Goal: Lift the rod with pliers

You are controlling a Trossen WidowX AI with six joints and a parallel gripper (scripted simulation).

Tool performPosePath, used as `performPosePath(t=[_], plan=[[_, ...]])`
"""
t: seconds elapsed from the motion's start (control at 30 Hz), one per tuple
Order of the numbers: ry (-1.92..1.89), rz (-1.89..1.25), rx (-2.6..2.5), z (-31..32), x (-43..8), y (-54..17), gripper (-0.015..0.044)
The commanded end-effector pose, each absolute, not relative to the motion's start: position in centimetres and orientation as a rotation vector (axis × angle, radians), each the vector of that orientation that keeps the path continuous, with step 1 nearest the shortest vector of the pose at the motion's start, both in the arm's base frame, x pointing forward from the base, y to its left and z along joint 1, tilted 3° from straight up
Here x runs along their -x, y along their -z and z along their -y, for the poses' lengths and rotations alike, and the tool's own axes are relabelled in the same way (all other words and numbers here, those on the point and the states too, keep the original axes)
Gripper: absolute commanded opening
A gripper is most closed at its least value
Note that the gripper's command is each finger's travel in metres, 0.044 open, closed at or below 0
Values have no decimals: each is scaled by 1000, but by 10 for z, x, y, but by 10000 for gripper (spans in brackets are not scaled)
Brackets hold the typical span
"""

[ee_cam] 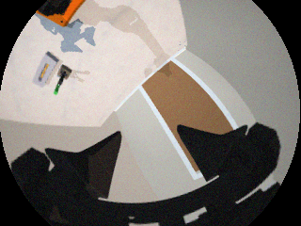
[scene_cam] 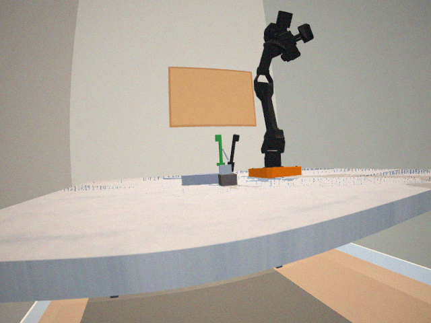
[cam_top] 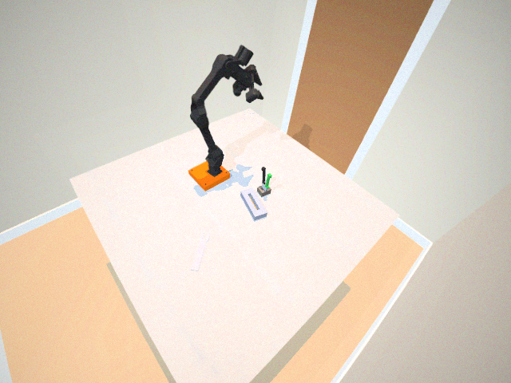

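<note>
The pincer (cam_top: 257,87) (ee_cam: 150,131) is hanging spread and unladen, high above the surface (cam_top: 247,255) (scene_cam: 194,215) (ee_cam: 103,71). The pliers (cam_top: 268,179) (scene_cam: 220,149) (ee_cam: 57,87) are standing handles-up in the holster (cam_top: 263,191) (scene_cam: 227,180) (ee_cam: 65,70), just beside the pale block (cam_top: 259,215) (scene_cam: 199,180) (ee_cam: 39,77). The rod (cam_top: 253,201) (ee_cam: 44,71) is lying inside the block's channel.

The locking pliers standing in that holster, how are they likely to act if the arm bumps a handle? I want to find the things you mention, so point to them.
The locking pliers (cam_top: 268,180) (scene_cam: 220,150) (ee_cam: 58,85) look stiff but probably tip-prone: long splayed handles rise well above the small holster (cam_top: 263,191) (scene_cam: 227,180). The holster might tip too, its block being low and narrow.
</note>
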State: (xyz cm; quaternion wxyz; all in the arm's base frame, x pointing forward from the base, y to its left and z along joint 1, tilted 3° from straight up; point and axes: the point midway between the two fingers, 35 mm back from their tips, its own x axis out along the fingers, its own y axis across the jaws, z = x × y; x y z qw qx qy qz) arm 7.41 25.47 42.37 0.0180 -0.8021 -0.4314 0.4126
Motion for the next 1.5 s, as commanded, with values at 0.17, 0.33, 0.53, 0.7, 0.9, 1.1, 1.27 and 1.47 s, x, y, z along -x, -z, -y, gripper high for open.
performPosePath(t=[0.17, 0.33, 0.53, 0.7, 0.9, 1.1, 1.27, 1.47], plan=[[-1182, 839, 2214, -256, -133, -419, 440], [-988, 426, 1828, -237, -198, -410, 440], [-733, 135, 1360, -196, -257, -392, 440], [-567, 32, 1066, -161, -286, -380, 440], [-368, -28, 712, -112, -310, -363, 440], [-179, -22, 363, -58, -320, -344, 440], [-36, 29, 78, -13, -318, -328, 440], [0, 50, 0, 0, -316, -323, 440]])
